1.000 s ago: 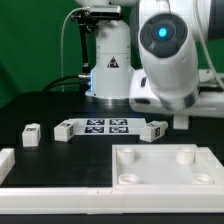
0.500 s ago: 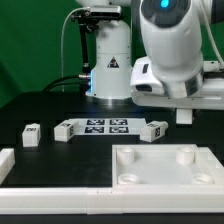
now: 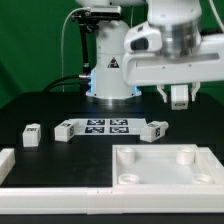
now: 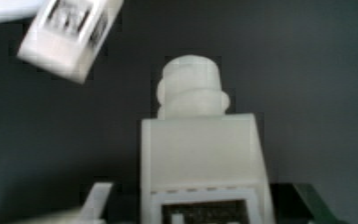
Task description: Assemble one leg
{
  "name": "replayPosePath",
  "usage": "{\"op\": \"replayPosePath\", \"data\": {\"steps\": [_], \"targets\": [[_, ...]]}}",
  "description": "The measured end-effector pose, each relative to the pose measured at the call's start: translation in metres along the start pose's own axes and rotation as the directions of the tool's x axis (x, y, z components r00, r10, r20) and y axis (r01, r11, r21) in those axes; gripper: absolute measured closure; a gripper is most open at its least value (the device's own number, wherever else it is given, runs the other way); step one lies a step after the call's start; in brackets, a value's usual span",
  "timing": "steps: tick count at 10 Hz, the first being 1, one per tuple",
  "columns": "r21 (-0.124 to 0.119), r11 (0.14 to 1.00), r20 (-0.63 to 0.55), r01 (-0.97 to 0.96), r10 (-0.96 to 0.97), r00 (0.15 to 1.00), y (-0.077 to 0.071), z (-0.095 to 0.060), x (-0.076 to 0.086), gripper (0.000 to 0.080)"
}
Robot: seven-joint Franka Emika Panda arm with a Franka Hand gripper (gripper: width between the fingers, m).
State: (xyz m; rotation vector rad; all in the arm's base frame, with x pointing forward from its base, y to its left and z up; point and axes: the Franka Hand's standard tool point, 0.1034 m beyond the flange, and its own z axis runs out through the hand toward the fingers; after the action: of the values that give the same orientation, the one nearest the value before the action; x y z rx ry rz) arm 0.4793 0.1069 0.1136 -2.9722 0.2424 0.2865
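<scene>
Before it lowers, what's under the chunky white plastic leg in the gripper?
Bare black table shows beneath the held leg in the gripper. Another white tagged leg lies off to one side. The spot straight behind it is clear.

white leg (image 4: 197, 130), white tabletop (image 3: 160, 168), black table (image 3: 40, 105), black-and-white patterned marker board (image 3: 106, 126)

Black table (image 3: 70, 155) w/ green backdrop (image 3: 25, 40) behind (evenly lit).

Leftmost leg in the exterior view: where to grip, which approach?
Grip the leftmost leg across its two sides at mid-body, straight down from above: it sits alone on the table, apart from the next leg, so both sides look free.
</scene>
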Motion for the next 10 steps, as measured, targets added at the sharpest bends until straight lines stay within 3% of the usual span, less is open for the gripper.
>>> {"op": "replayPosePath", "data": {"steps": [1,4,5,7,8,9,10], "targets": [[0.006,1.0,-0.098,0.026,-0.025,0.995,0.005,-0.007,0.017,0.0509],[0.01,1.0,-0.309,0.027,-0.022,0.951,-0.001,0.001,0.012,0.0509],[0.008,1.0,-0.291,0.028,-0.024,0.956,-0.001,0.005,0.01,0.0509],[-0.022,0.992,-0.296,0.123,-0.124,0.947,-0.029,0.022,0.039,0.0509],[-0.027,0.987,-0.314,0.156,-0.157,0.936,-0.032,0.016,0.067,0.0509],[-0.031,0.982,-0.332,0.184,-0.184,0.925,-0.035,0.012,0.083,0.0509],[-0.027,0.983,-0.369,0.181,-0.178,0.912,-0.037,0.012,0.086,0.0509]]}}
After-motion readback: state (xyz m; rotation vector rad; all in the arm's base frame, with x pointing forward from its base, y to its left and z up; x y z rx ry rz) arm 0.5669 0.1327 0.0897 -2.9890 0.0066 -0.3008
